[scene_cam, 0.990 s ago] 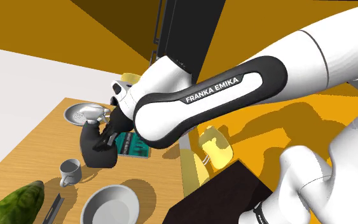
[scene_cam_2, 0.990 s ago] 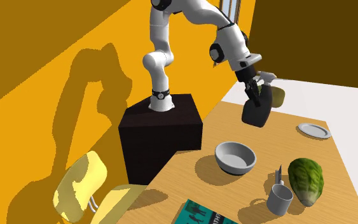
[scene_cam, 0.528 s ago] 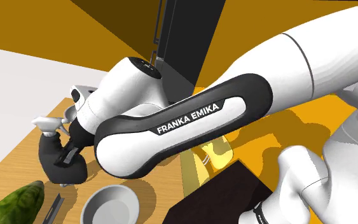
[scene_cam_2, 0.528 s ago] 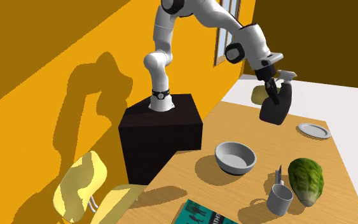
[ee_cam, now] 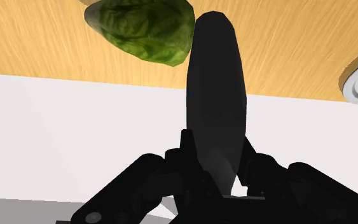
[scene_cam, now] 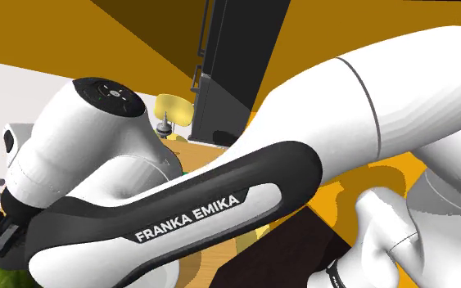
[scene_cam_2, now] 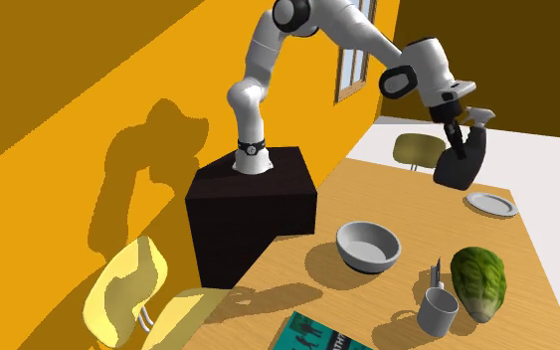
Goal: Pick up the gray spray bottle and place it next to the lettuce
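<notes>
**Robot arm carries a dark spray bottle high above a wooden table**

In the second exterior view, at the upper right of the frame, we see the black gripper (scene_cam_2: 459, 129) pinching the spray bottle (scene_cam_2: 459, 164) near its neck. The bottle hangs tilted in the air, well above the table (scene_cam_2: 397, 199) and a small plate (scene_cam_2: 490, 204). The lettuce (scene_cam_2: 478, 281) lies at the lower right, near a mug (scene_cam_2: 436, 310).

We judge the main risk to be the bottle slipping or swinging, since it hangs tilted from a grip near its top. Released early, it could hit the plate or miss the table edge. Lowered carelessly, it could knock the lettuce or the mug.

In the wrist view the fingertips show on both sides of the bottle (ee_cam: 214, 95), but we cannot see how firm the contact is. In the shoulder view the arm covers most of the table.
</notes>
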